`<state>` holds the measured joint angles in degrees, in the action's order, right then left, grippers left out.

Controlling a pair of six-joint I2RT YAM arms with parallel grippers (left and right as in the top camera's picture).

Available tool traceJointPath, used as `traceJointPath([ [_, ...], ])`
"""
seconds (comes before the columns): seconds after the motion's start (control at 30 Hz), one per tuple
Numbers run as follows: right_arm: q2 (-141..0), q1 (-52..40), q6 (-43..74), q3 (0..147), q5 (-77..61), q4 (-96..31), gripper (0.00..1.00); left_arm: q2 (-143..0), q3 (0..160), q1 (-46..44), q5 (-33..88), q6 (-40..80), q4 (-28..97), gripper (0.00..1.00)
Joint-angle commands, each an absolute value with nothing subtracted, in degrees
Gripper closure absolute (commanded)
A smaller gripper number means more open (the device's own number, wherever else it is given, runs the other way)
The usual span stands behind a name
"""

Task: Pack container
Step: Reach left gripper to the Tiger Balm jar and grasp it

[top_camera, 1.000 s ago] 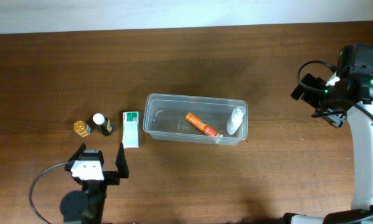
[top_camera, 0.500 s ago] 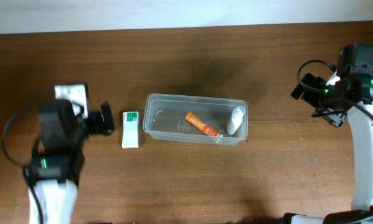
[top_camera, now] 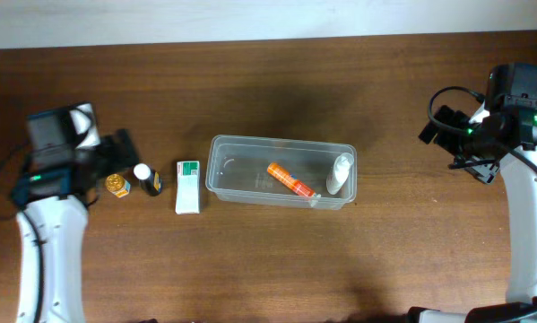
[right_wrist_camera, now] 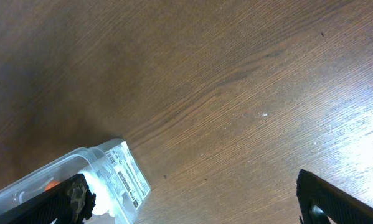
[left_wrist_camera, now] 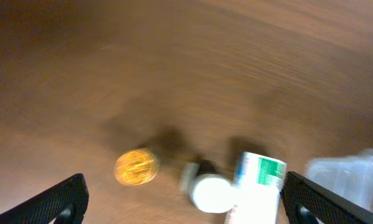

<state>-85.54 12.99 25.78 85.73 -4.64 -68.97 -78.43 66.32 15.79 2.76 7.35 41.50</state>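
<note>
The container [top_camera: 281, 140] sits in the middle of the table with an orange tube [top_camera: 290, 179] and a white bottle [top_camera: 340, 173] inside. Toward the left edge, a gold jar [top_camera: 117, 186], a little dark bottle [top_camera: 144, 178] and a green box [top_camera: 188, 187] stand close together. The left end effector [left_wrist_camera: 184, 190] hangs above them, fingers wide apart. I think it could bump one while grabbing its neighbour, and the little bottle could tip and roll. The right end effector [right_wrist_camera: 195, 202] is spread open too, near the right edge.

Half a second ago the left arm covered the jar and bottle. Now it has pulled back toward the left edge. Nothing else moved.
</note>
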Motion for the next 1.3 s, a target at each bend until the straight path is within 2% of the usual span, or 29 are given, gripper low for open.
traceJointPath([
  [0.0,-84.4,13.2,26.2,86.5,-5.0,-69.0,0.02,-79.7,67.4,21.0,3.4,11.1,44.2,0.02],
  [0.3,-84.4,13.2,26.2,86.5,-5.0,-69.0,0.02,-91.8,67.4,23.4,3.2,9.3,46.1,0.07],
  [0.6,-84.4,13.2,26.2,86.5,-5.0,-69.0,0.02,-101.2,67.4,23.3,3.9,9.3,41.5,0.11],
  [0.63,-84.4,13.2,26.2,86.5,-5.0,-69.0,0.02,-101.6,67.4,23.1,4.3,9.3,41.2,0.16],
  [0.8,-84.4,13.2,26.2,86.5,-5.0,-69.0,0.02,-104.0,67.4,21.0,4.3,5.9,40.0,0.16],
  [1.27,-84.4,13.2,26.2,86.5,-5.0,-69.0,0.01,-105.2,67.4,19.6,3.4,5.8,39.2,0.16],
])
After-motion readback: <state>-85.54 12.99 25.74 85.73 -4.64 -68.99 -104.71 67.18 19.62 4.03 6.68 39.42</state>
